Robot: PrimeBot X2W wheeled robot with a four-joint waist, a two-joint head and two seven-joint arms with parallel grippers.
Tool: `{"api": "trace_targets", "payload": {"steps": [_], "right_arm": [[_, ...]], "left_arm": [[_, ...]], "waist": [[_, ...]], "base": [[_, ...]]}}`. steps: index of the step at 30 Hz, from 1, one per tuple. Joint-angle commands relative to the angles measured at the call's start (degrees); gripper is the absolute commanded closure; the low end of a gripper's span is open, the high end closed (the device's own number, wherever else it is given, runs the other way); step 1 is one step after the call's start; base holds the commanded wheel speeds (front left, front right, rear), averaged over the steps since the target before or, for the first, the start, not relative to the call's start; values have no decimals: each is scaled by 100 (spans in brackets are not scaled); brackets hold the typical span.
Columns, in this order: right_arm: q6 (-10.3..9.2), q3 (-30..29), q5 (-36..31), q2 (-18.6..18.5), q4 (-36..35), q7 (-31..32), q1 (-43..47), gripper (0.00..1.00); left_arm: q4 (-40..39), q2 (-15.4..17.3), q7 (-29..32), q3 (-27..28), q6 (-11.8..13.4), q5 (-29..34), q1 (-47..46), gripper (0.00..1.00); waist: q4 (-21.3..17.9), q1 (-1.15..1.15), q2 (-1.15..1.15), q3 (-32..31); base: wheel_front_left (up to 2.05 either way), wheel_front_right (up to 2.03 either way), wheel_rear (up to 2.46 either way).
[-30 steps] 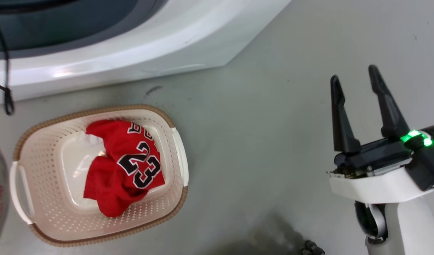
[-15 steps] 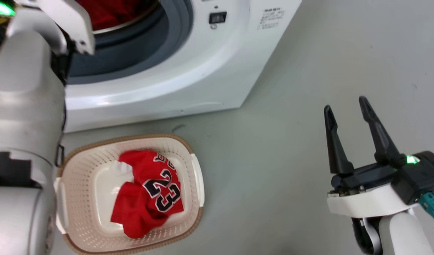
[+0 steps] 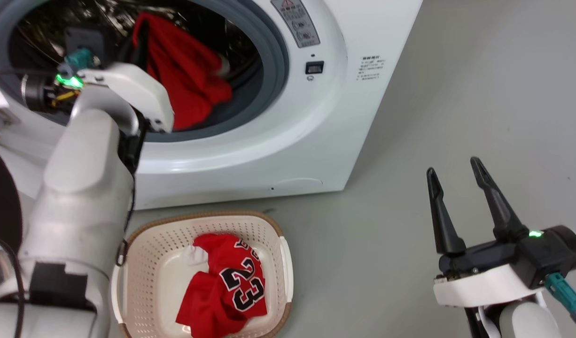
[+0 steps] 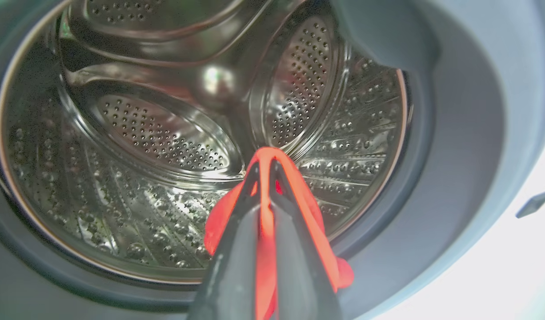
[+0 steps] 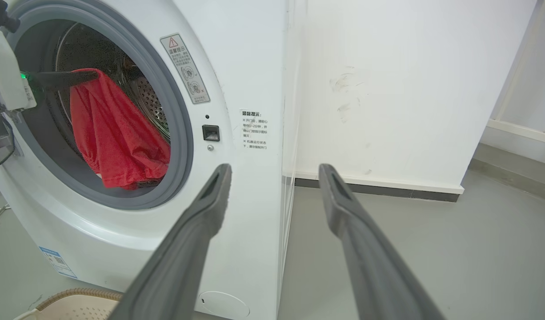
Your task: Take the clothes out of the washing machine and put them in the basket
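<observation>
Our left gripper [image 4: 264, 166] is inside drum of washing machine [image 3: 288, 141], fingers pressed together on fold of plain red garment [image 3: 184, 80]. Cloth hangs from them, lower hem on bottom edge of grey rim. We see jersey [image 3: 227, 291] with 23 crumpled in basket [image 3: 147, 263], toward its right side. Basket stands on floor [image 3: 410, 94] just before machine's front. Our right gripper [image 3: 453, 166] is spread, holding nothing, well apart over floor.
</observation>
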Motion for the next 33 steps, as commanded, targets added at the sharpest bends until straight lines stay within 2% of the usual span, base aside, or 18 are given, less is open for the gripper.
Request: {"api": "trace_targets", "payload": {"steps": [1, 8, 15, 26, 33], "right_arm": [[-4, 3, -3, 2, 17, -13, 126, 0], [-4, 6, 8, 2, 66, -13, 328, 0], [-4, 41, 15, 2, 116, -12, 544, 0], [-4, 20, 62, 3, 160, -12, 834, 0], [-4, 17, 92, 3, 144, -12, 915, 0]], "left_arm": [[-175, -25, -37, -44, -8, 11, 218, 100], [-1387, 10, -34, -90, -6, -55, 1120, 100], [-2764, 75, 16, -116, 114, -98, 2004, 100], [-5631, 401, 912, -111, 428, -183, 3273, 100], [-7007, 542, 1388, -113, 660, -210, 4040, 100]], "waist": [[88, 1, 0, -159], [162, 1, 0, -517], [207, 1, 0, -896], [343, 1, 0, -1264], [406, 1, 0, -1326]], "base": [[0, 0, 0], [0, 0, 0], [0, 0, 0], [0, 0, 0], [0, 0, 0]]}}
